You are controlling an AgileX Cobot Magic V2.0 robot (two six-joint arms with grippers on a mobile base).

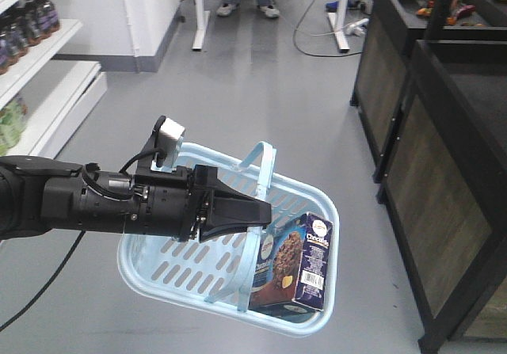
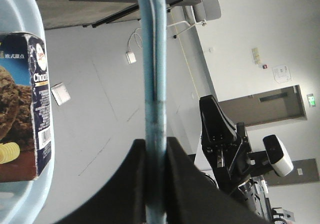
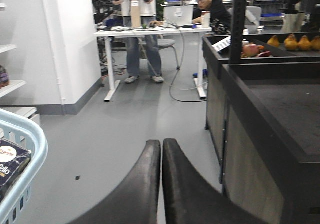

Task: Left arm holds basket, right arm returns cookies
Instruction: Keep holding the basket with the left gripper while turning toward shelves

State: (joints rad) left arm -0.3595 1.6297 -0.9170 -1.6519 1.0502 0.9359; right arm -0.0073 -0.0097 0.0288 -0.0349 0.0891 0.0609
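Observation:
My left arm [image 1: 95, 199] reaches in from the left. The left gripper [image 1: 255, 216] is shut on a thin handle [image 2: 154, 73] of the light blue basket [image 1: 174, 273] and holds the basket tilted above the grey floor. The navy cookies box [image 1: 295, 263] stands inside the basket at its right end; it also shows in the left wrist view [image 2: 25, 108] and in the right wrist view [image 3: 11, 163]. My right gripper [image 3: 161, 145] is shut and empty, to the right of the basket rim [image 3: 31, 133]. The right arm [image 2: 220, 144] is out of the front view.
Black display stands [image 1: 451, 148] with fruit [image 3: 292, 41] line the right side. White shelves [image 1: 47, 77] with bottles stand at the left. A white desk [image 3: 150, 31] with people and cables lies ahead across the grey floor [image 1: 261, 93].

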